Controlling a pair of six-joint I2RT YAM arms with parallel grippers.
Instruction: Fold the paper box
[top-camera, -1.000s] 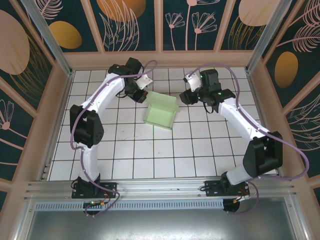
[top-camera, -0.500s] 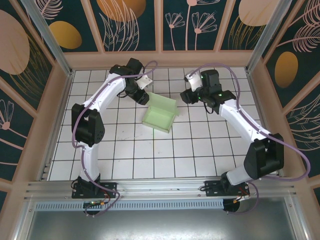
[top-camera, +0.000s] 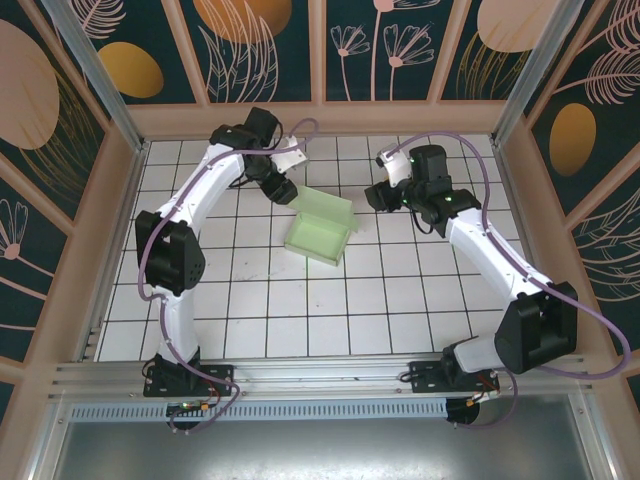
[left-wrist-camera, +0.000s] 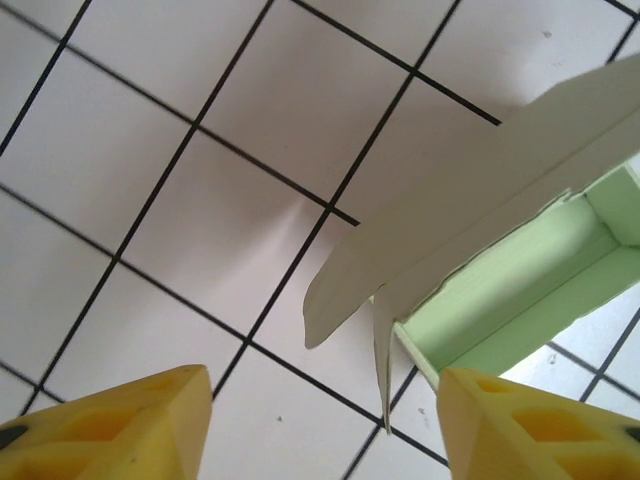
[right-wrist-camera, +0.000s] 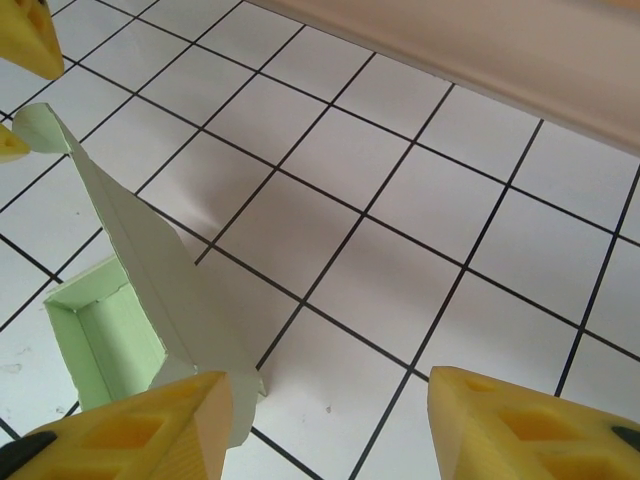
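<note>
Paper box (top-camera: 320, 232) sits past mid-tabletop (top-camera: 270, 310), toward the far edge, roughly centred. Walls are up; lid flap (top-camera: 328, 204) on its far side stands raised, not closed. Risk, my read: the card is thin and nothing pins it, so a one-sided push on the lid likely slides or spins the box, or creases the flap instead of hinging it. Just beyond, left gripper (top-camera: 283, 190) at the box's far-left corner, jaws apart, empty, clear of the card. Right gripper (top-camera: 377, 195) off the far-right corner, jaws apart, empty; flap passes close by one finger (right-wrist-camera: 130, 435), contact can't tell.
</note>
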